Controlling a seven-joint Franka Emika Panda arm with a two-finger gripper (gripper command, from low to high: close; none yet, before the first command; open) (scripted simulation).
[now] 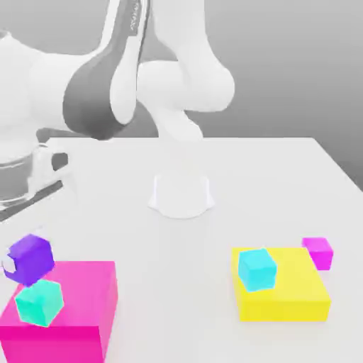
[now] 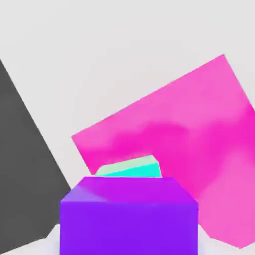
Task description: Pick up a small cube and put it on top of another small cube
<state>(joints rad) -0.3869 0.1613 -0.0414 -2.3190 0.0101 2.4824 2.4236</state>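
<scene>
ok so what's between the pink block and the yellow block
In the exterior view, only bare white tabletop lies between the pink block and the yellow block.

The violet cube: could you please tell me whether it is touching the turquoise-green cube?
Cannot tell: the outlines of the violet cube and turquoise-green cube overlap in both views, hiding any gap or contact.

A simulated lab — robot arm, white table, coloured blocks.

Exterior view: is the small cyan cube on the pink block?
No, the cyan cube sits on the yellow block.
</scene>
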